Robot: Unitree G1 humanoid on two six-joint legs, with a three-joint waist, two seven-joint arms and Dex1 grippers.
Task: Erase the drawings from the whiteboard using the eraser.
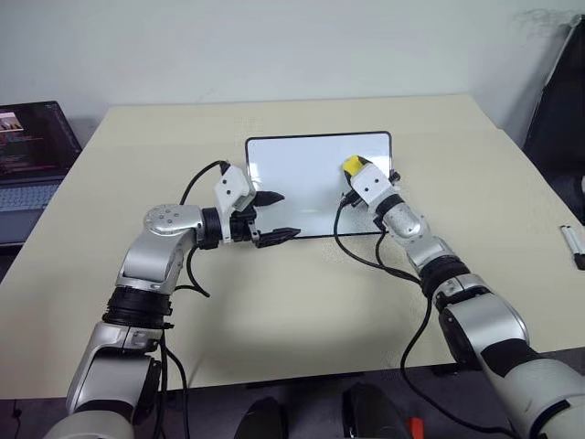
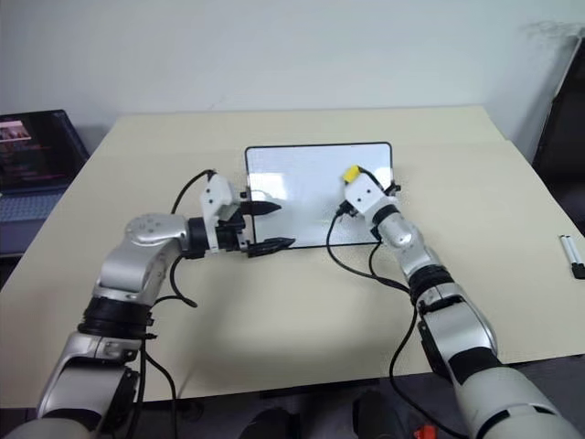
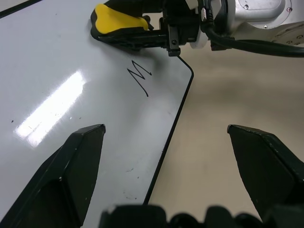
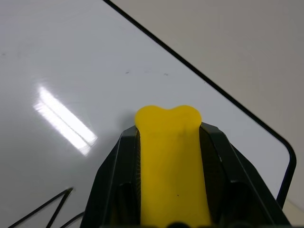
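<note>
- The whiteboard lies flat near the middle of the tan bench, its long side across the view.
- The right gripper is over the board's right part, jaws clenched on the eraser; the yellow block sticks out past the black fingers.
- In the left wrist view the eraser's dark underside sits on or just above the white surface; I cannot tell if it touches.
- 1 drawing, an "M" shape in thin black marker, is on the board just beside the eraser, near the board's near right corner. A few faint specks lie elsewhere on the white surface.
- The left gripper is at the board's near left part, jaws released and spread wide: 1 finger over the white surface, the other at the near edge of the frame. It holds nothing.
- A laptop stands open off the bench's far left.
- A marker pen lies at the bench's right edge, well apart from the board.
</note>
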